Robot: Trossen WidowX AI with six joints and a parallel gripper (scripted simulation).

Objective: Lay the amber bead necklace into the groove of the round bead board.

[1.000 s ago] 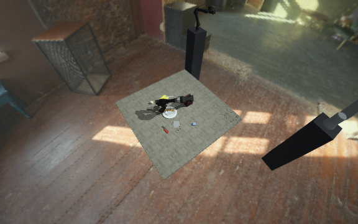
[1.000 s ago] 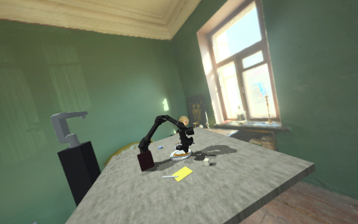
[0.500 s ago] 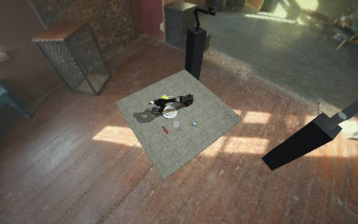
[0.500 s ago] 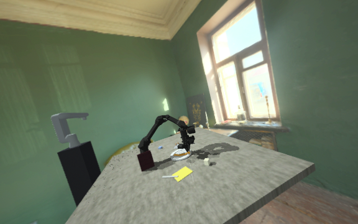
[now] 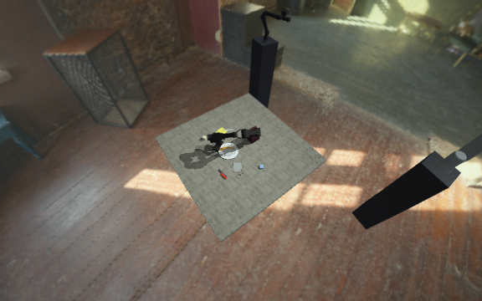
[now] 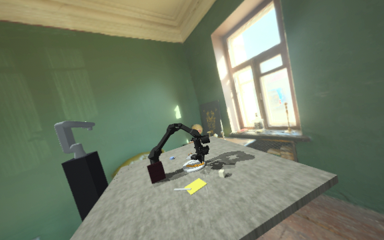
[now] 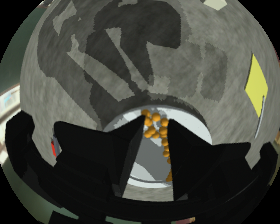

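The round white bead board (image 5: pixel 229 157) (image 6: pixel 185 169) (image 7: pixel 196 127) lies on the table. The amber necklace (image 5: pixel 225 148) (image 6: pixel 195 165) (image 7: pixel 164 131) lies over it, bunched near one edge in the wrist view, with a strand running along the right finger. My gripper (image 6: pixel 201 161) (image 7: pixel 156 121) points down low over the board's edge, its fingers partly apart. Several beads show in the gap between the fingers, and I see none plainly pinched. The right finger hides part of the necklace, and the fingers cover parts of the board and groove.
A yellow note (image 5: pixel 222 130) (image 6: pixel 197 187) (image 7: pixel 256 85) with a pale pen (image 6: pixel 180 189) and a cream cube (image 5: pixel 203 138) (image 6: pixel 221 173) lie on one side. A red tool (image 5: pixel 223 175), a grey square (image 5: pixel 237 167) and a blue block (image 5: pixel 261 166) (image 6: pixel 172 158) lie on the other.
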